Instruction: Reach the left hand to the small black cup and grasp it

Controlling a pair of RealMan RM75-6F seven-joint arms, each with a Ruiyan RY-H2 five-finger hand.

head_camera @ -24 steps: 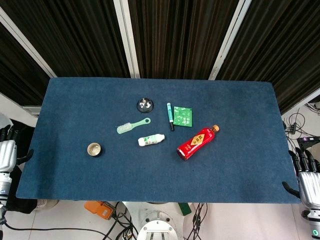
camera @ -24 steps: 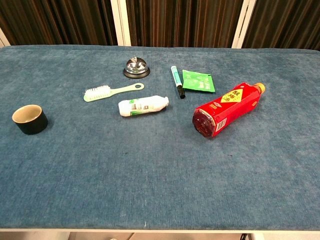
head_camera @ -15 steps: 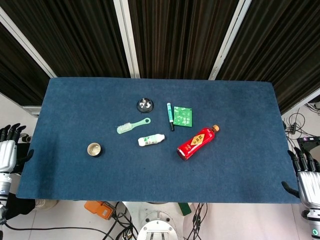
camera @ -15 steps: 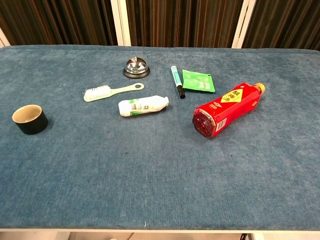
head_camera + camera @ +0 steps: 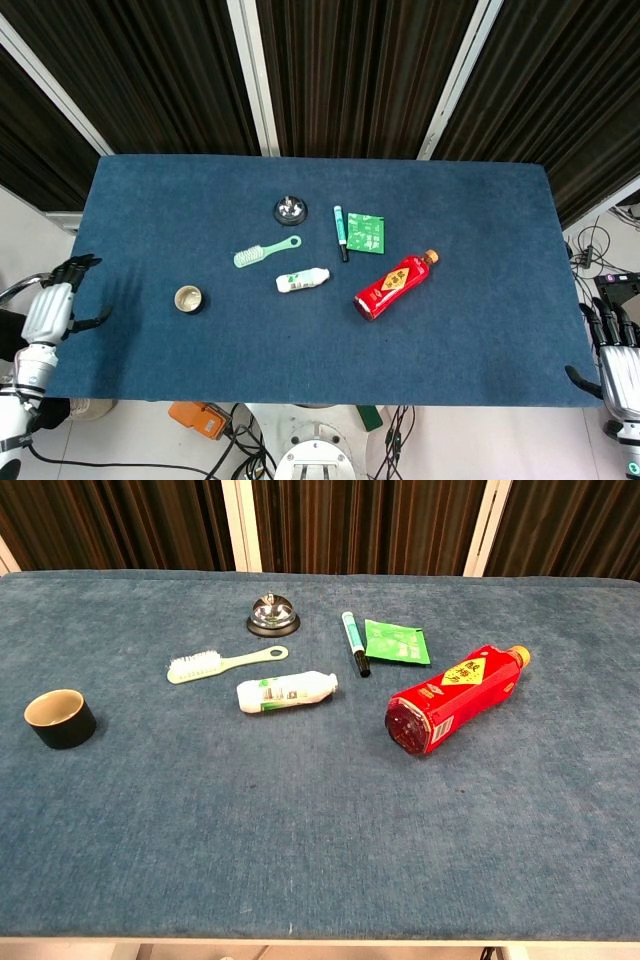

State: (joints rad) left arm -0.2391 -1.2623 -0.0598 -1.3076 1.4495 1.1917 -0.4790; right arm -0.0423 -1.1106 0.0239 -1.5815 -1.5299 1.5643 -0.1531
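My left hand (image 5: pixel 48 310) is sitting right at the left edge of the bench (image 5: pixel 480 300), just over the blue cloth, fingers spread apart and nothing in it. It only shows up in the head view, the chest view doesn't catch it at all. The small black cup (image 5: pixel 188 298) is a bit further in from that same edge, standing upright with its tan inside showing, and there's a clear gap of cloth between it and the hand, no contact. In the chest view the cup (image 5: pixel 60 718) sits far over toward the left edge with nothing near it. Moving on toward the middle of the bench there's a pale green brush (image 5: pixel 265 251) lying flat, and just below it a small white bottle (image 5: pixel 302 281) on its side. Toward the far edge from those is a silver call bell (image 5: pixel 290 209). Right of the bell there's a dark pen (image 5: pixel 341 233) and a green packet (image 5: pixel 366 232) just beside each other, can't tell if they actually touch. Nearer the front edge from the packet is a red bottle (image 5: pixel 395 284) lying on its side at an angle, cap pointing toward the far right corner. My right hand (image 5: pixel 612 355) is off the right edge near the front corner, fingers apart, holding nothing.
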